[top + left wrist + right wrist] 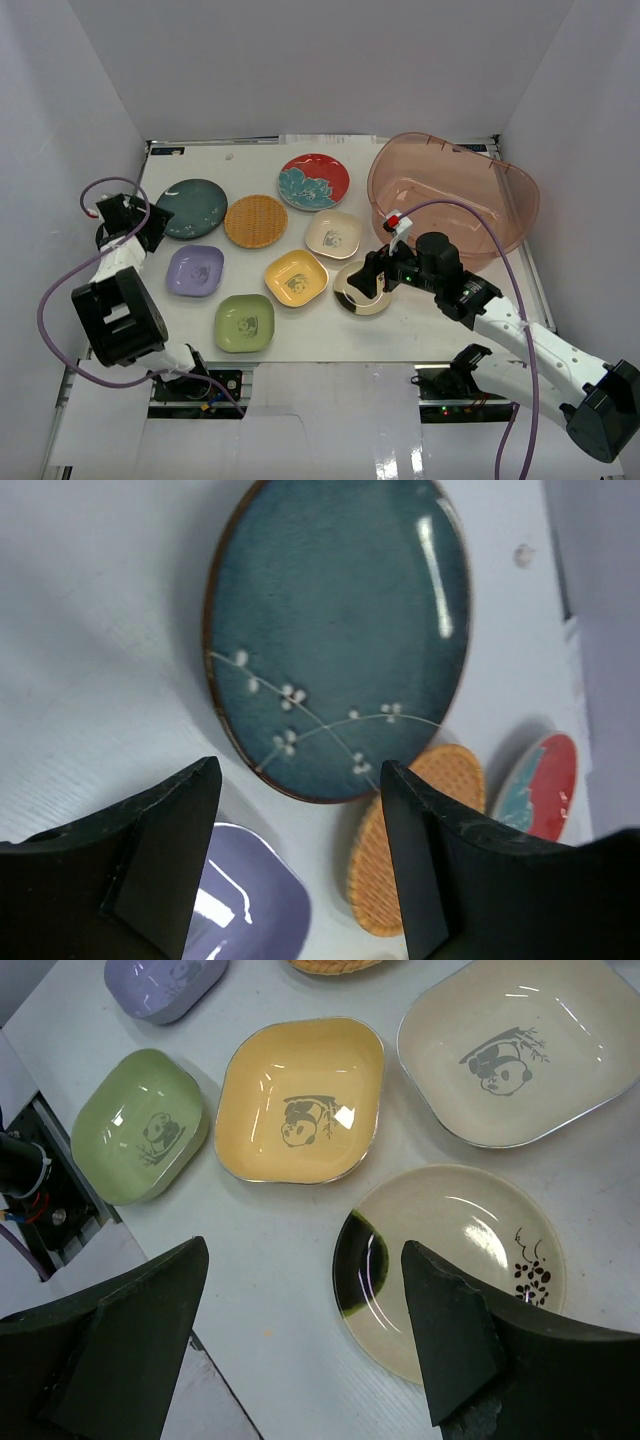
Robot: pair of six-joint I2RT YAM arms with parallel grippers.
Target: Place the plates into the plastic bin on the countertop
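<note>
Eight plates [296,277] lie spread on the worktop [300,335], all outside the bin [500,215] at its far right corner, while my left gripper [300,770] hangs open above the teal plate [340,630] by the left edge and my right gripper [303,1247] gapes empty over the round black-patched plate [450,1260] near the front edge.

The right gripper [369,279] hides part of the round black-patched plate [359,301], and the cream plate [510,1050] runs off the wrist view's edge.
</note>
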